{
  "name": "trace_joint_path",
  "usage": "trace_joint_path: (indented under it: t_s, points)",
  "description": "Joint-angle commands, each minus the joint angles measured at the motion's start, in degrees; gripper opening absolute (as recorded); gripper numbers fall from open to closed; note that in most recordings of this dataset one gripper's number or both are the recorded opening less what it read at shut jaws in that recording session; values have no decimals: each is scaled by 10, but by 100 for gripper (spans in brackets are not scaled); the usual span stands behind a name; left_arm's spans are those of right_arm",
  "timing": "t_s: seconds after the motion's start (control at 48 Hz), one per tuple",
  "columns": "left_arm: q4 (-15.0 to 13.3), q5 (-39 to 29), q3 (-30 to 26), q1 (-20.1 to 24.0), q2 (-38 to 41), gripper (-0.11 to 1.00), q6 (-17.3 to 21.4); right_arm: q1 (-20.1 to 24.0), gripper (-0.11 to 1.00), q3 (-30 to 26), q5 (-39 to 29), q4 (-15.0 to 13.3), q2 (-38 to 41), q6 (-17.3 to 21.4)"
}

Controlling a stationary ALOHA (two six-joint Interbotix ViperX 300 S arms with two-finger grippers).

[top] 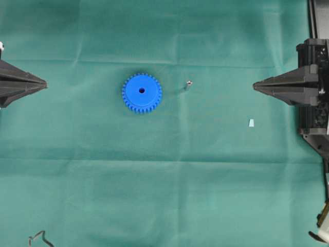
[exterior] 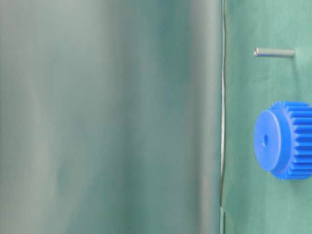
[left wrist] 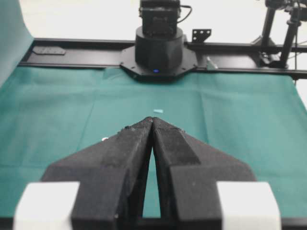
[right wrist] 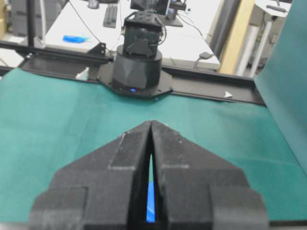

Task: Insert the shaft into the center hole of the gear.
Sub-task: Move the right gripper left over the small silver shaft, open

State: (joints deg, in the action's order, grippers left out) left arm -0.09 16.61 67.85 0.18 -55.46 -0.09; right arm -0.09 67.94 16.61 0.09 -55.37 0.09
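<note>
The blue gear [top: 142, 93] lies flat on the green cloth left of centre, its center hole [top: 141, 91] facing up. It also shows in the table-level view [exterior: 285, 140]. The shaft [top: 188, 85], a small silvery pin, stands to the gear's right, apart from it, and shows too in the table-level view [exterior: 274, 52]. My left gripper [top: 45, 83] is shut and empty at the left edge. My right gripper [top: 254, 86] is shut and empty at the right. A sliver of the gear [right wrist: 150, 201] shows through the right jaws' slit.
A small pale flat scrap [top: 251, 122] lies on the cloth near the right gripper; it also shows in the left wrist view [left wrist: 158, 111]. A bent wire piece [top: 38, 237] lies at the bottom left. The arm bases [left wrist: 157, 48] stand at the table's ends.
</note>
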Motion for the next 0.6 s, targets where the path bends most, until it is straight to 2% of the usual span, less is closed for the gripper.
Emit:
trace_joint_path:
  t_s: [0.0,0.334,0.584]
  points:
    - [8,-13,-24,-3,4,2,-4,-2,5,-14,2,0,4,-1]
    - [9,-22,-25,-3,3,2,-4,-18,5,-24,-7,1,18,-2]
    - [10,-25,-25,-3,4,2,-4,-51,5,-41,-7,2,84,0]
